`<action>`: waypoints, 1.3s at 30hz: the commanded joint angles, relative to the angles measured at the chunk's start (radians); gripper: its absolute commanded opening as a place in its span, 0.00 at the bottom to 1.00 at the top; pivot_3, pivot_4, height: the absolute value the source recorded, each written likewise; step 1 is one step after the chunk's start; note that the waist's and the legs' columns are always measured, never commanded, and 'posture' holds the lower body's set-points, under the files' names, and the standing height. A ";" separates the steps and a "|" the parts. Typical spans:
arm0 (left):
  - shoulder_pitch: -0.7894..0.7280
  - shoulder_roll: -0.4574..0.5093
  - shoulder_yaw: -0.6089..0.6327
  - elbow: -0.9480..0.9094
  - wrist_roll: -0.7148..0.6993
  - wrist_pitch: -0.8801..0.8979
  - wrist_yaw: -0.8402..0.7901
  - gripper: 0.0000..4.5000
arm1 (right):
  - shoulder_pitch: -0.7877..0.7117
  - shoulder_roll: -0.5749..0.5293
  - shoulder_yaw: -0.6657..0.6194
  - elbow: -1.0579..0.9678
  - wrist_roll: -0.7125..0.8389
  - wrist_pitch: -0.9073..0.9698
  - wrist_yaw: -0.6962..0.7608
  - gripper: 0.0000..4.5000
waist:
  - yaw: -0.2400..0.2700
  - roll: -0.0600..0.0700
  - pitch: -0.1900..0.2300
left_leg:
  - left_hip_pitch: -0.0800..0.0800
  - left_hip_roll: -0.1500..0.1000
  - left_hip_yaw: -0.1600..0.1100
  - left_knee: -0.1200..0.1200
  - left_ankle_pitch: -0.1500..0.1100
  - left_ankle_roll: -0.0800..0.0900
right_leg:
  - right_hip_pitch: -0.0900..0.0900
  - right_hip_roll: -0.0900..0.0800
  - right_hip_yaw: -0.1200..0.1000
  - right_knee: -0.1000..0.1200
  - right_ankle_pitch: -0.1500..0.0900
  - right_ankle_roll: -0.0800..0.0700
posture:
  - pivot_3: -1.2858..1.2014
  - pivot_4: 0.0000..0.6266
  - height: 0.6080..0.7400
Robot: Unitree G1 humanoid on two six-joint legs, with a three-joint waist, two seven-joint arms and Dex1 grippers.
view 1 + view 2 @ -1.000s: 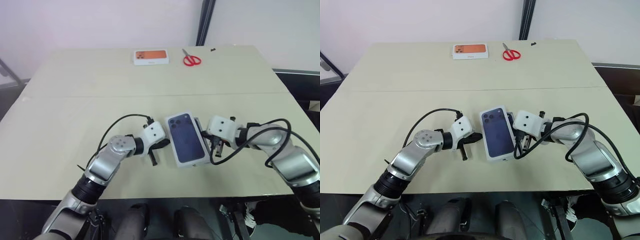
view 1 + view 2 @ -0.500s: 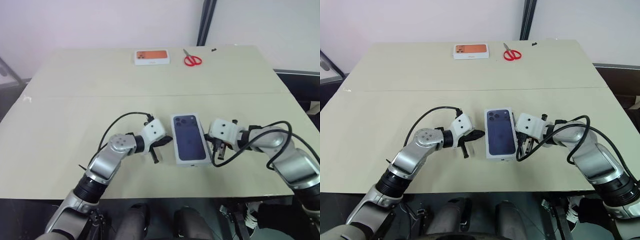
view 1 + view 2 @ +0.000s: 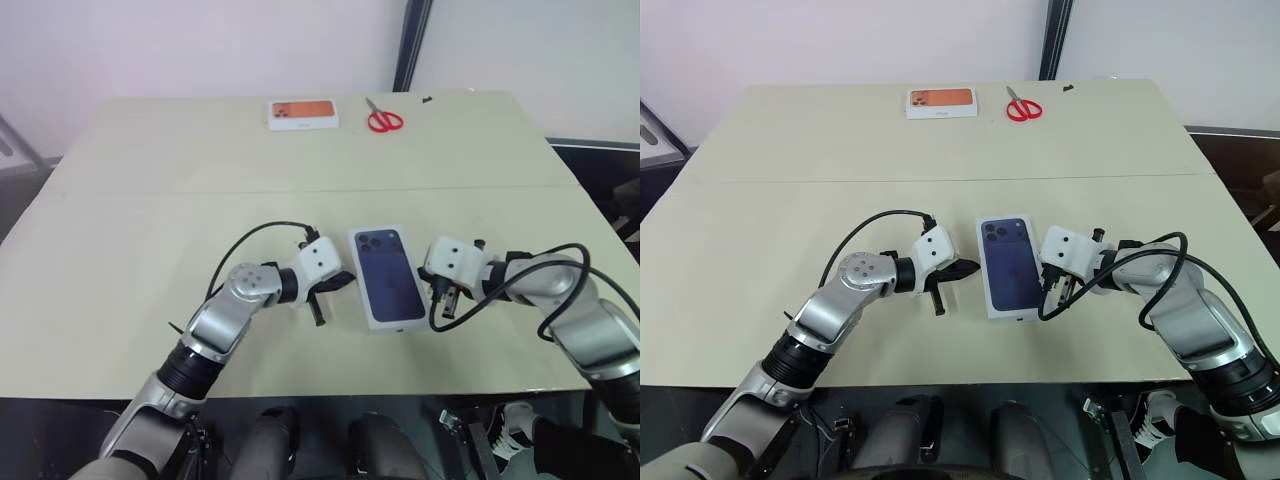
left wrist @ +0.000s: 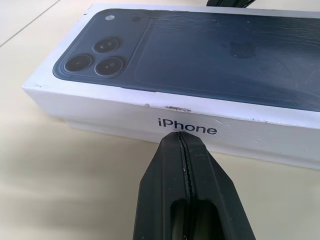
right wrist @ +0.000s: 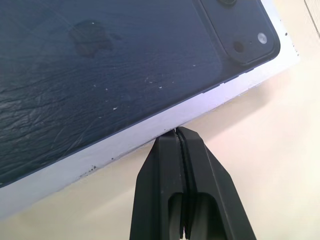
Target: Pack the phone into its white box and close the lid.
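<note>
Lid [image 3: 388,276] between left gripper [image 3: 340,283] and right gripper [image 3: 432,287]

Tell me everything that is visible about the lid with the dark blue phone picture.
The lid is a white rectangular cardboard shell with a dark blue phone picture on top, three camera lenses printed near its far corner, and "iPhone" printed on one long side. It sits over the box but not fully down, on the table, near its front edge. The left gripper, fingers shut, points at the lettered side; the right gripper, fingers shut, meets the opposite edge. The printed surface looks scuffed and creased.
</note>
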 commanded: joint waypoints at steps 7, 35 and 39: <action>-0.011 -0.006 -0.018 -0.039 -0.008 -0.018 -0.030 0.00 | 0.010 0.002 -0.028 -0.030 0.003 -0.018 0.008 0.01 | 0.000 0.000 0.000 | 0.000 0.000 0.000 0.000 0.000 0.000 | 0.000 0.000 0.000 0.000 0.000 0.000 | 0.52 0.24 1.00; -0.009 -0.034 0.000 -0.011 -0.004 -0.016 0.003 0.00 | 0.015 0.035 -0.027 0.017 -0.022 -0.026 -0.021 0.01 | 0.000 0.000 0.000 | 0.000 0.000 0.000 0.000 0.000 0.000 | 0.000 0.000 0.000 0.000 0.000 0.000 | 0.52 0.24 1.00; -0.007 -0.030 0.002 -0.012 -0.005 -0.015 0.001 0.00 | 0.011 0.036 -0.026 0.015 -0.021 -0.025 -0.021 0.01 | 0.000 0.000 0.000 | 0.000 0.000 0.000 0.000 0.000 0.000 | 0.000 0.000 0.000 0.000 0.000 0.000 | 0.52 0.24 1.00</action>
